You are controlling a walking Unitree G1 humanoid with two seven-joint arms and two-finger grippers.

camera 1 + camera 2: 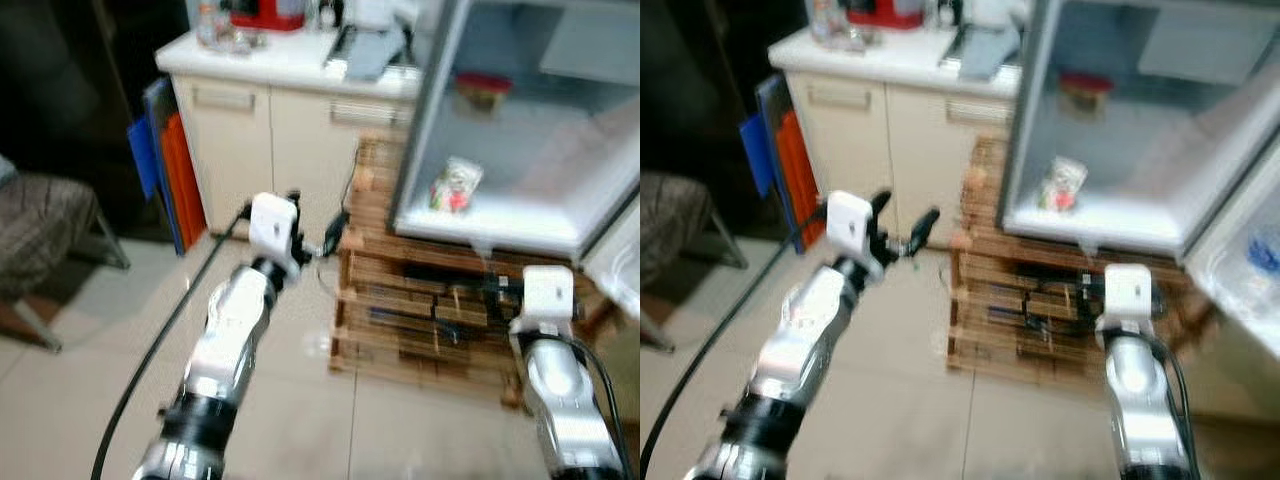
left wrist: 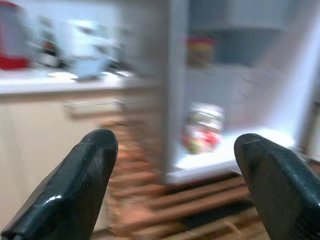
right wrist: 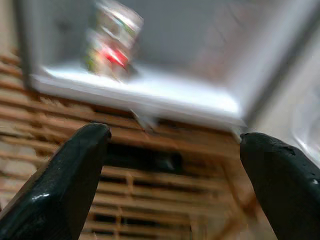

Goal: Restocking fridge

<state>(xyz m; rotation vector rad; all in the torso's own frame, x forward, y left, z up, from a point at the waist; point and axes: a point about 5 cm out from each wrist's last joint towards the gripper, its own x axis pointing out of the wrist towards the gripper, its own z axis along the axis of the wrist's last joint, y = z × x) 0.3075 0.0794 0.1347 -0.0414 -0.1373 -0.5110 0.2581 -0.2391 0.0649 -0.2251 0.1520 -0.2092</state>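
White fridge (image 1: 520, 225) stands open on a wooden pallet (image 1: 420, 320), a red-and-green packet (image 1: 455, 186) inside; left gripper (image 2: 175, 185) and right gripper (image 3: 172, 185) spread wide, empty.

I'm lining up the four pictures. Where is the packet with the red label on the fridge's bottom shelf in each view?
Left eye: packet right of centre, upper half, on the fridge floor.
Right eye: packet right of centre, upper half.
Left wrist: packet mid-frame, between the two fingers.
Right wrist: packet upper left.
Shared landmark: the wooden pallet under the fridge.
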